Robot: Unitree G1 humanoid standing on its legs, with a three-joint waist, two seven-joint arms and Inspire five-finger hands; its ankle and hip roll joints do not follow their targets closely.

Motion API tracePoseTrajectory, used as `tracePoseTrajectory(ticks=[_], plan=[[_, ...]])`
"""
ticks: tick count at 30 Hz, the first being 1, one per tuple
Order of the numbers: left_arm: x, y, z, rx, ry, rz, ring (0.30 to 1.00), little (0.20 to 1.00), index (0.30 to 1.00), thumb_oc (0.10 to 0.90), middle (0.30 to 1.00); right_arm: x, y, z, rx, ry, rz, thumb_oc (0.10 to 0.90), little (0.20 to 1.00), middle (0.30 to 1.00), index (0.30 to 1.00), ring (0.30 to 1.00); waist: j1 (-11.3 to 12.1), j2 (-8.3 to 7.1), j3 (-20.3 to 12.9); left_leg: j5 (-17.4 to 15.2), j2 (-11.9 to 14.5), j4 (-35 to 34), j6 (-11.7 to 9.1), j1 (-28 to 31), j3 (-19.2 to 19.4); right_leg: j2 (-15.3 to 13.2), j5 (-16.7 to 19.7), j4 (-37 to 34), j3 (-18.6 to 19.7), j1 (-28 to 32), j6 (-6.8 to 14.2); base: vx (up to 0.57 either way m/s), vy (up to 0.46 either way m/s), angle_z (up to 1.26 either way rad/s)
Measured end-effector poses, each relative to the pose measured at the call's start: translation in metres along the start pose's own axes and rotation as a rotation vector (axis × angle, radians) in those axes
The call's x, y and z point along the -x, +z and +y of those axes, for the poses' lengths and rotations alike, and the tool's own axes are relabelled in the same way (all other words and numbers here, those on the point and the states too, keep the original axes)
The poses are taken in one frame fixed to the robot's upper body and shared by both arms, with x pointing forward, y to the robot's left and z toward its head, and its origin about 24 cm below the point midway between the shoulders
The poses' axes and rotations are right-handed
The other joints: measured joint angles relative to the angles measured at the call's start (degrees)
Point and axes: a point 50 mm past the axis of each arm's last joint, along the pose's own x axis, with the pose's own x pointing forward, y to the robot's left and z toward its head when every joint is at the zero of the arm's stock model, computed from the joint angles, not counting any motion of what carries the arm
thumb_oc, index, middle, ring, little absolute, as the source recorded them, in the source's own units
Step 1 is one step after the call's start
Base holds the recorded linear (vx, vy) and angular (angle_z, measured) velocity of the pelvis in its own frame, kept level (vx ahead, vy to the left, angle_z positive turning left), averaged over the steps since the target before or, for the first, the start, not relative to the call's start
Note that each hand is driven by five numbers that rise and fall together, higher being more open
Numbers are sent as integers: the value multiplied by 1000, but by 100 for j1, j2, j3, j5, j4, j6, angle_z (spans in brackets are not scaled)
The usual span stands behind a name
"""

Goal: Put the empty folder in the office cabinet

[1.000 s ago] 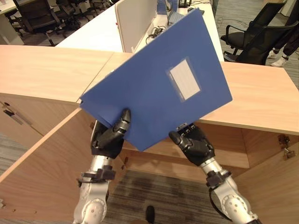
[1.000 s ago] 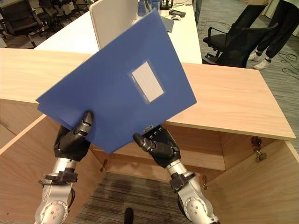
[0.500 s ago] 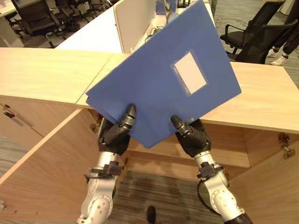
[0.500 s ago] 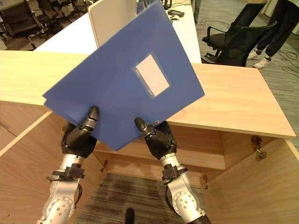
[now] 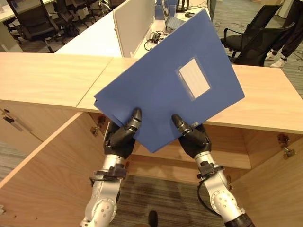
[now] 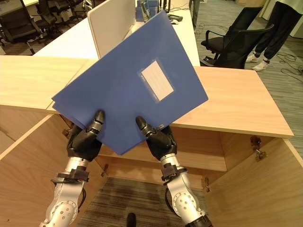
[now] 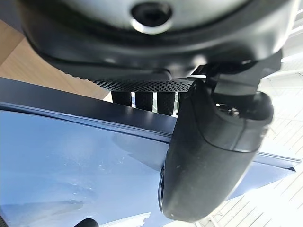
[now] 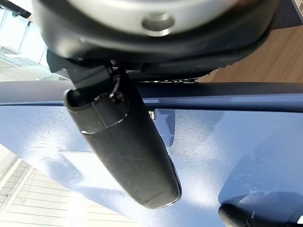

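I hold a blue folder [image 5: 165,85] with a pale label pocket tilted up in front of me, above the open wooden cabinet [image 5: 222,156]. My left hand [image 5: 122,136] pinches its lower left edge, thumb on the front face and fingers behind. The right hand [image 5: 191,137] pinches the lower right edge the same way. In the left wrist view the thumb [image 7: 213,156] presses on the folder [image 7: 71,170]; in the right wrist view the thumb [image 8: 125,151] lies on the folder [image 8: 227,161].
The cabinet top [image 5: 47,75] runs across at chest height, its doors [image 5: 38,184] swung open on both sides. Behind it stand a white desk with a divider panel [image 5: 135,23], black office chairs [image 5: 255,38], and a person's legs [image 6: 272,33] at the far right.
Both hands with the folder have come slightly closer together over the last second, and the folder's tilt has eased. The camera has also shifted a little.
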Motion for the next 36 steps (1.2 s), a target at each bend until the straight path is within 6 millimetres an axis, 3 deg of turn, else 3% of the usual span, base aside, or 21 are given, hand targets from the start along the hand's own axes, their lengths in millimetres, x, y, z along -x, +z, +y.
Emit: tracePoseTrajectory(ticks=[5,6,7,18,24,25,26,27,29,31,36], plan=[[0,0,0,1,-1,1,300,300,300,400,300,-1,3,0,3,1,-19,800,900,900,900,900,-2,1,-1,0,0,1,1,0,0,1,1,1,2,0,-1,0,0,0],[0,0,0,1,-1,0,300,300,300,400,300,-2,3,1,4,0,-22,557,535,535,535,535,-2,2,-1,0,1,1,1,0,0,2,1,1,2,0,-1,0,0,0],[0,0,0,1,-2,0,300,300,300,400,300,-2,4,1,5,-1,-26,400,300,300,300,300,-2,2,-1,1,2,1,1,0,0,2,1,1,2,0,-1,0,0,0],[0,0,1,-8,-15,13,300,300,300,400,300,-2,7,-1,21,-7,-26,400,300,300,300,300,-6,2,-1,0,4,0,0,1,1,5,1,1,3,0,-2,0,0,0],[3,-4,4,-13,-27,51,300,300,300,400,300,10,17,-14,91,6,19,400,300,300,300,300,-9,1,-2,0,5,0,1,1,1,6,1,1,3,0,-2,0,0,0],[4,-5,5,-12,-23,58,324,324,324,416,324,11,17,-15,96,1,23,400,300,300,300,300,-14,0,-1,0,8,0,1,1,1,8,1,1,4,0,-2,0,0,0],[5,-5,5,-21,-30,69,498,498,498,532,498,16,19,-18,109,-1,30,400,300,300,300,300,-16,-1,-2,0,9,0,0,1,1,9,1,1,5,-1,-2,0,0,0],[11,-7,7,-48,-35,85,900,900,900,800,900,21,22,-21,132,0,45,400,300,300,300,300,-9,-1,-1,-3,8,-1,0,-2,3,7,1,0,6,-4,-2,0,0,0],[20,-10,13,-75,-8,116,900,900,900,800,900,22,32,-25,233,0,69,400,300,300,300,300,-29,-4,-1,-3,9,-1,1,-3,9,8,1,0,12,-8,-1,0,0,0],[30,-13,29,-177,47,166,900,900,900,800,900,26,58,-32,483,22,112,400,300,300,300,300,-7,-9,-1,-3,12,-2,1,-3,3,11,1,0,8,-7,-2,0,0,0],[50,7,75,-355,235,175,900,900,900,800,900,39,76,-44,784,5,241,400,300,300,300,300,-10,-22,2,-5,19,-4,0,-22,2,19,0,0,10,-25,-3,0,0,0]])
